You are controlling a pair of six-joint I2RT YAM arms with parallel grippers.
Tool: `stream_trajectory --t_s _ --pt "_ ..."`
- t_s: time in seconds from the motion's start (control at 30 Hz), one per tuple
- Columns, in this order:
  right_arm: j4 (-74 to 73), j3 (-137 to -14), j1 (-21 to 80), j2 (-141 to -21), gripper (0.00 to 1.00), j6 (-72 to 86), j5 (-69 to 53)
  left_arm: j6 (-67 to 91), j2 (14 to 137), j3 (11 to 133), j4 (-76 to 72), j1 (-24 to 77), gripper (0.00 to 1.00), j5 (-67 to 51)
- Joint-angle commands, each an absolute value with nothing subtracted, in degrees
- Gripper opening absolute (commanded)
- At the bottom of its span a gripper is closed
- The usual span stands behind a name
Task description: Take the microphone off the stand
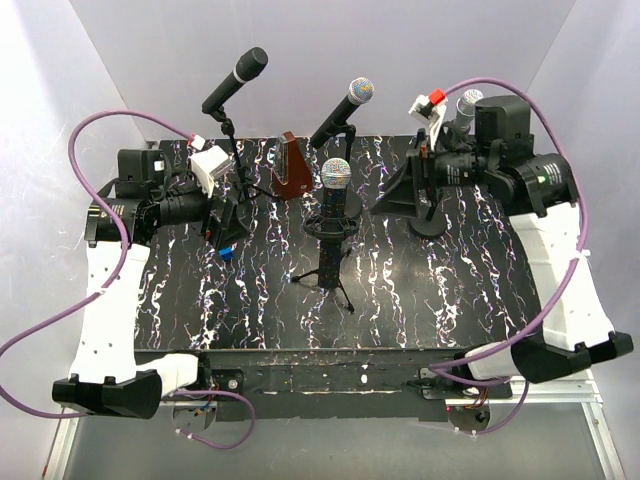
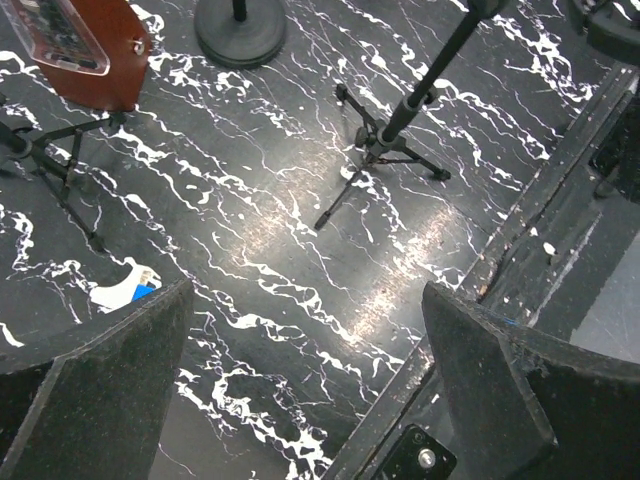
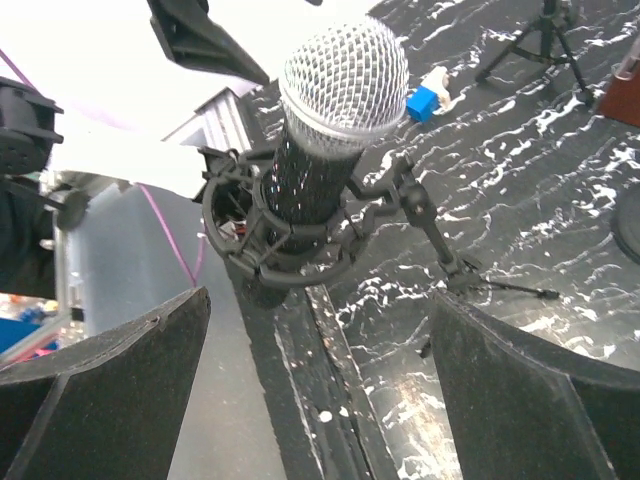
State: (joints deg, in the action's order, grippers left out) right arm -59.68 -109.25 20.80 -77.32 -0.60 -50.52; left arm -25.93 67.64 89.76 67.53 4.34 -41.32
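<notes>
Top: the mic (image 1: 336, 172) sits upright in its stand (image 1: 331, 250) mid-tabletop (image 1: 480, 290), with 1 arm on each side and neither touching it.

Left wrist: left jaws are wide open and empty, with the stand (image 2: 385, 140) and its feet ahead.

Right wrist: right jaws are wide open and empty, facing the mic (image 3: 335, 110) in its cradle (image 3: 290, 235).

This looks like the approach step. Next, the right jaws need to close.

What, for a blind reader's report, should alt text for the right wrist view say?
A silver-mesh microphone in a black shock mount sits just ahead of the right gripper's open fingers. Behind it, a black marbled table and blue block.
</notes>
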Motion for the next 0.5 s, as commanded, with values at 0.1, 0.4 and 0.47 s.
stream_trajectory --t_s 0.1,0.4,0.47 --pt "-49.2 -113.6 24.0 -82.8 0.96 10.2 -54.7 -29.3 68.2 95.2 75.3 5.4 0.98 -47.5" --pt "-43.9 -115.7 28.5 -88.8 0.96 15.6 -57.9 -26.0 71.1 99.6 76.2 6.9 0.98 -49.1" --pt "-43.0 -116.0 29.6 -89.6 0.96 16.5 -57.7 -24.7 71.5 100.0 75.4 7.0 0.98 -49.8"
